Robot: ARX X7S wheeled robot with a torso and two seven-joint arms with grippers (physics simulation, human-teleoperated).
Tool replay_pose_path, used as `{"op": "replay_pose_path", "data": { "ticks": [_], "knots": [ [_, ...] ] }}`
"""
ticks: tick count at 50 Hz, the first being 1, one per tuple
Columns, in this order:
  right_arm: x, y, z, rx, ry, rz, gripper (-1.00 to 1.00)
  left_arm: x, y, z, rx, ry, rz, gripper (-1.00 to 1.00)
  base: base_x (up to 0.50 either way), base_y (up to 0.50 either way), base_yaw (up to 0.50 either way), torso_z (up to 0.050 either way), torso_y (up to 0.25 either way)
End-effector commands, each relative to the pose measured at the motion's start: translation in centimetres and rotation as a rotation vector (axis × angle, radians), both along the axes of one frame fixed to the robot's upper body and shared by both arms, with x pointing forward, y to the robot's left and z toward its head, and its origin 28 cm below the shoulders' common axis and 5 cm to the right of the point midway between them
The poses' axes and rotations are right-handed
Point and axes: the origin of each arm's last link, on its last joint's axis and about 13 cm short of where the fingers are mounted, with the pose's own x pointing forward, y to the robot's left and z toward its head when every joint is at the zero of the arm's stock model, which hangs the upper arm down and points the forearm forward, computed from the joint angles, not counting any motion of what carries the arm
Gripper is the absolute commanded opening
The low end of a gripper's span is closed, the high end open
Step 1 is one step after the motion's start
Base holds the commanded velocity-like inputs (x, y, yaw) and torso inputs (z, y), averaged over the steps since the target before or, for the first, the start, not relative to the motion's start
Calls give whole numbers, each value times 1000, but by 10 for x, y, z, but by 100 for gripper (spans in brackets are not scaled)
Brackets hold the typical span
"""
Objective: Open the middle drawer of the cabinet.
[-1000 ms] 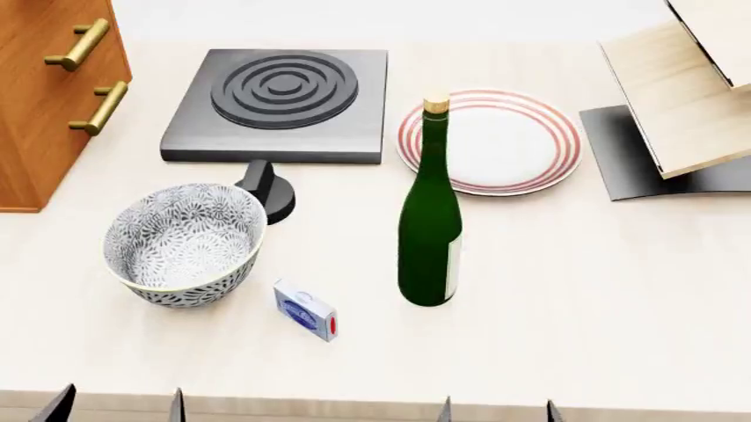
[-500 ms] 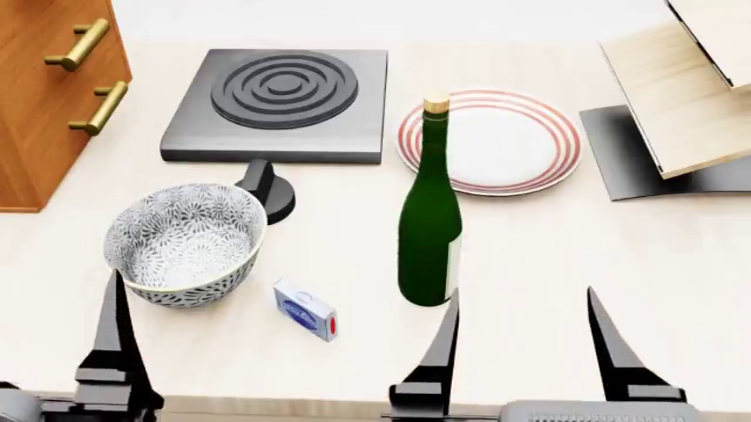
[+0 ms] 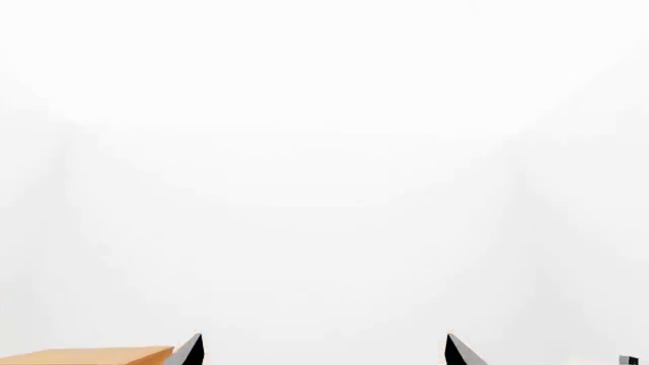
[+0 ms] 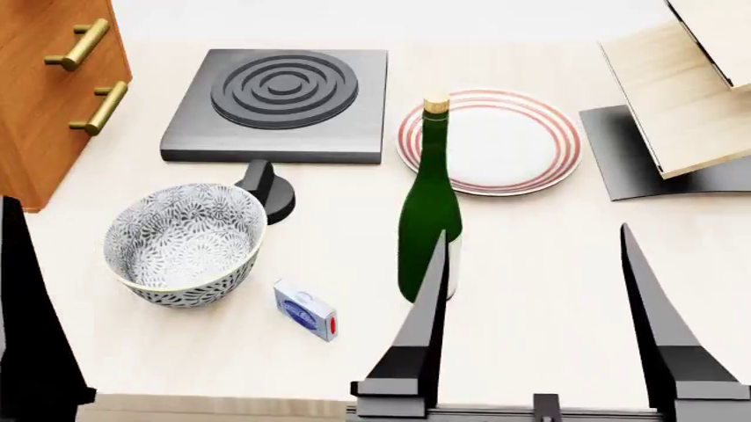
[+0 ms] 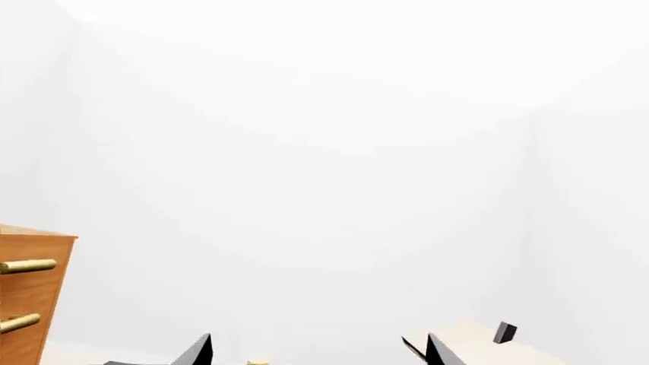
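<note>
The orange-brown cabinet (image 4: 41, 123) stands at the far left of the counter, all drawers shut. Two brass bar handles show there, the upper (image 4: 77, 44) and the lower (image 4: 100, 107); the cabinet's top is cut off, so I cannot tell which belongs to the middle drawer. In the right wrist view the cabinet (image 5: 30, 304) shows its top edge, and the handle second from the top (image 5: 18, 324) is the middle drawer's. My left gripper (image 3: 322, 341) is open and empty; one finger (image 4: 30, 334) shows at the near left. My right gripper (image 4: 534, 230) is open and empty at the near right, far from the cabinet.
On the counter are a patterned bowl (image 4: 182, 242), a green bottle (image 4: 428, 220), a small blue box (image 4: 305, 310), a black burner plate (image 4: 281, 101) with a knob (image 4: 267, 189), a red-rimmed plate (image 4: 493, 141) and a pale shelf unit (image 4: 681, 97).
Both grippers have risen from the frame's lower edge, their fingers reaching higher. The left finger has shifted to the frame's left edge. The cabinet and counter objects have not moved.
</note>
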Motion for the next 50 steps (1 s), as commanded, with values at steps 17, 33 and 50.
{"op": "replay_pose_path", "data": {
  "ticks": [17, 33, 50],
  "knots": [
    [-6, -2, 7, -1, -67, -30, 100, -17, 8, 14, -32, -20, 37, 100, 76, 0, 0, 0, 0],
    [-6, -3, 7, 5, -69, -36, 100, -16, 8, 12, -19, -18, 47, 100, 500, 0, 0, 0, 0],
    [-6, -3, 7, 7, -73, -39, 100, -16, 7, 11, -6, -15, 56, 100, 500, 0, 0, 0, 1]
  ]
}}
